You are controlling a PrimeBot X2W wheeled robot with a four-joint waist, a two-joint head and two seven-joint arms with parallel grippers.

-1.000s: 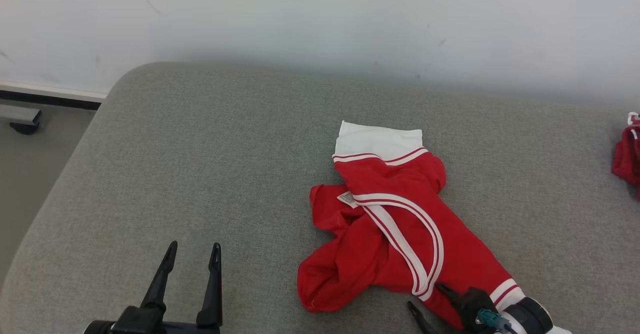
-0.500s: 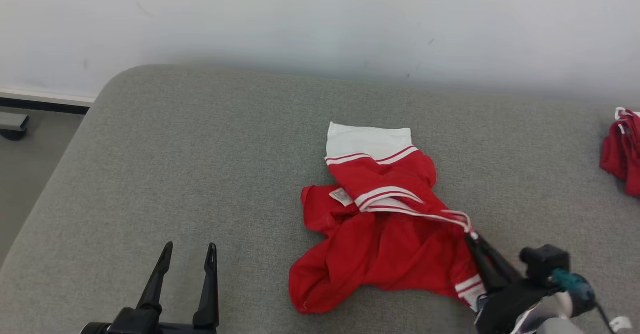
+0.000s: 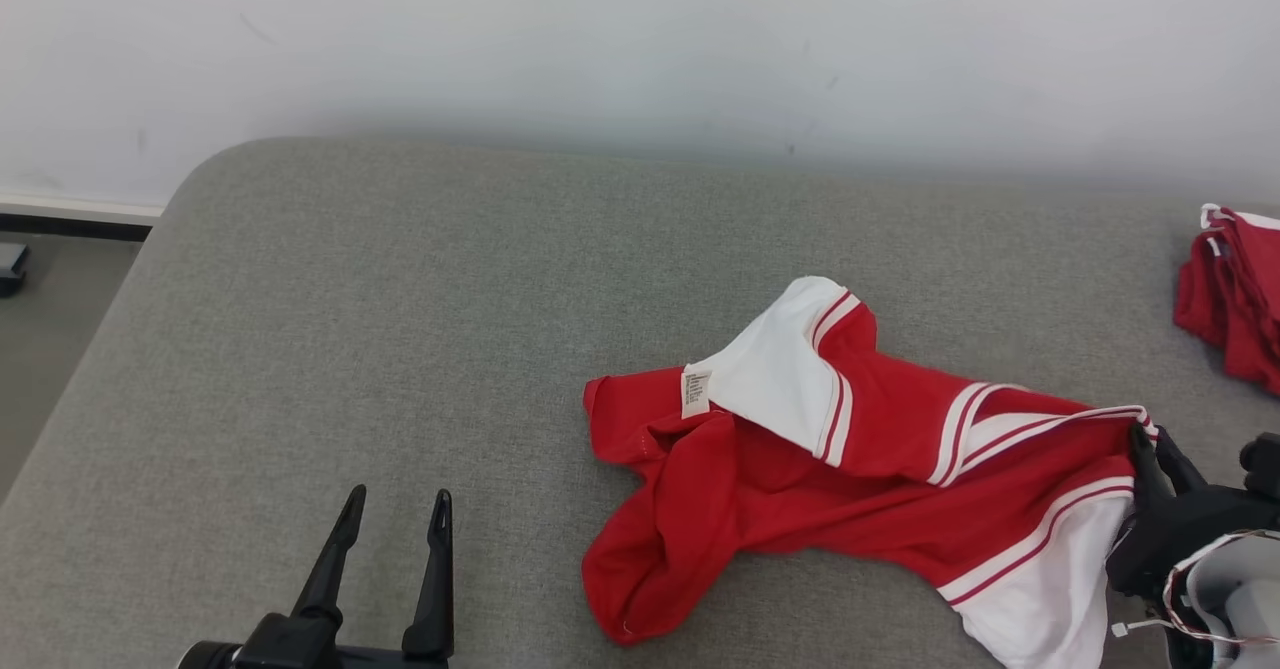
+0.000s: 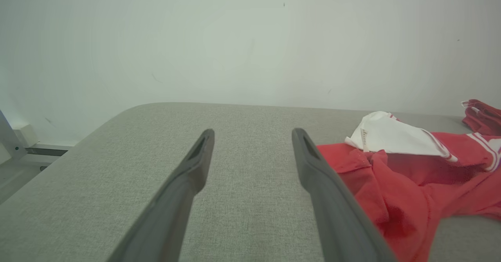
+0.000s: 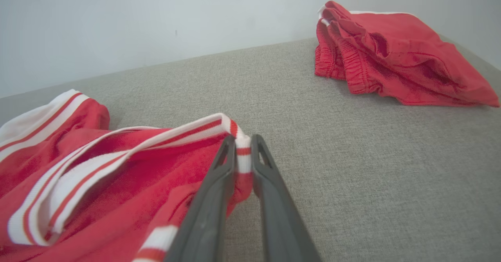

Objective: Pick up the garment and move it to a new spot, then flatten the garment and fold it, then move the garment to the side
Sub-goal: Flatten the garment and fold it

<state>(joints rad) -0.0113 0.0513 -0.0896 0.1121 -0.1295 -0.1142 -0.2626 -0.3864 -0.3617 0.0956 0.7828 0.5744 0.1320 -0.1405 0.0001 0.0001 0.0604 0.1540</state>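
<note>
R gripper (image 5: pixel 243 138) clamped on striped edge of garment (image 3: pixel 880 479); L gripper (image 3: pixel 398 497) spread wide, empty.

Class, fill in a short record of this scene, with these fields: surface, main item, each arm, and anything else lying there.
Surface: grey padded surface against a white wall
Main item: garment, red with white striped trim, crumpled, right of centre
Right arm: right gripper shut on the garment's striped edge
Left arm: left gripper open, empty, apart from the garment
Other: folded red clothing, far right
</note>
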